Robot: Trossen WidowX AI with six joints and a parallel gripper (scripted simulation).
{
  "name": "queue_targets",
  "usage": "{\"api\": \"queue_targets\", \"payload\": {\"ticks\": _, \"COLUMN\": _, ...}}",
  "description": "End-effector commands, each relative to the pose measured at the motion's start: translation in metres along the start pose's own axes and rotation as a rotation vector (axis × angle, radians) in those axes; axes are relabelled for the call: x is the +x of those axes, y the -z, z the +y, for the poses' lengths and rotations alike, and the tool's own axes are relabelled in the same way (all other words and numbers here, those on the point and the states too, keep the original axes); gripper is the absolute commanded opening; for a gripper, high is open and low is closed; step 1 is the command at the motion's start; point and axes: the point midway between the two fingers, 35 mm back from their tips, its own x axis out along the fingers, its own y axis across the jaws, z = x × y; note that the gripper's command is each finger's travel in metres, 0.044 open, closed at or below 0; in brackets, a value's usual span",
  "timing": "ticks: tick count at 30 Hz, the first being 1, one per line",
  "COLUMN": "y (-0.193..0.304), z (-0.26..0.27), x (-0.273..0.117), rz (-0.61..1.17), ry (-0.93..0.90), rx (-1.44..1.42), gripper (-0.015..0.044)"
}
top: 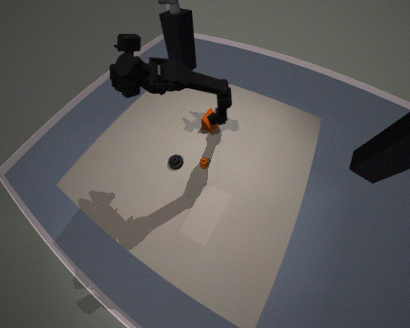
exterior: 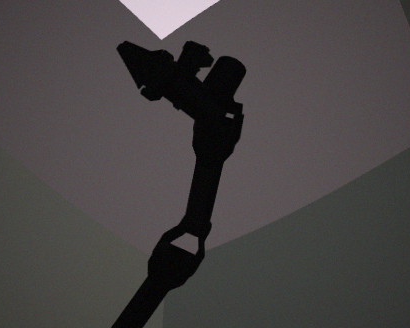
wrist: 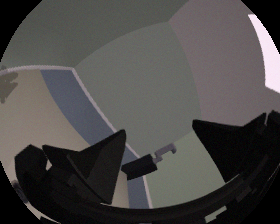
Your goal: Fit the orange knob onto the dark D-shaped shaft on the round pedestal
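Note:
The small orange knob (top: 204,163) stands on the pale mat with its hole facing up. The round dark pedestal (top: 175,161) stands a short way to its left in the top view. Its shaft is too small to make out clearly. My gripper (wrist: 160,128) is open, with its two dark fingers wide apart and nothing between them. It is raised high, off toward the upper left in the top view, well away from the knob and pedestal. In the exterior view the arm is only a black silhouette, and neither knob nor pedestal shows there.
A larger orange piece (top: 208,123) sits by the arm's base. The arm's shadow crosses the mat (top: 267,150) beside the knob. A paler rectangle (top: 207,215) lies in front. Dark posts stand at the back (top: 179,40) (wrist: 139,167) and at the right (top: 387,145).

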Motion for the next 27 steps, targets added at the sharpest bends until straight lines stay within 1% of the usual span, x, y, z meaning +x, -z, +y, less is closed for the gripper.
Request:
{"api": "queue_targets", "payload": {"ticks": 1, "y": 0.000, "z": 0.000, "x": 0.000, "rz": 0.000, "ry": 0.000, "rx": 0.000, "gripper": 0.0426}}
{"api": "queue_targets", "payload": {"ticks": 2, "y": 0.000, "z": 0.002, "x": -0.001, "rz": -0.003, "ry": -0.009, "rx": -0.004, "gripper": 0.0440}}
{"api": "queue_targets", "payload": {"ticks": 4, "y": -0.002, "z": 0.022, "x": -0.009, "rz": -0.027, "ry": -0.082, "rx": -0.040, "gripper": 0.0440}}
{"api": "queue_targets", "payload": {"ticks": 8, "y": -0.001, "z": 0.081, "x": -0.039, "rz": -0.085, "ry": -0.312, "rx": -0.142, "gripper": 0.0440}}
{"api": "queue_targets", "payload": {"ticks": 13, "y": 0.017, "z": 0.150, "x": -0.086, "rz": -0.123, "ry": -0.605, "rx": -0.254, "gripper": 0.0440}}
{"api": "queue_targets", "payload": {"ticks": 20, "y": 0.065, "z": 0.228, "x": -0.166, "rz": -0.109, "ry": -1.017, "rx": -0.374, "gripper": 0.0440}}
{"api": "queue_targets", "payload": {"ticks": 27, "y": 0.128, "z": 0.275, "x": -0.252, "rz": -0.011, "ry": -1.416, "rx": -0.438, "gripper": 0.0440}}
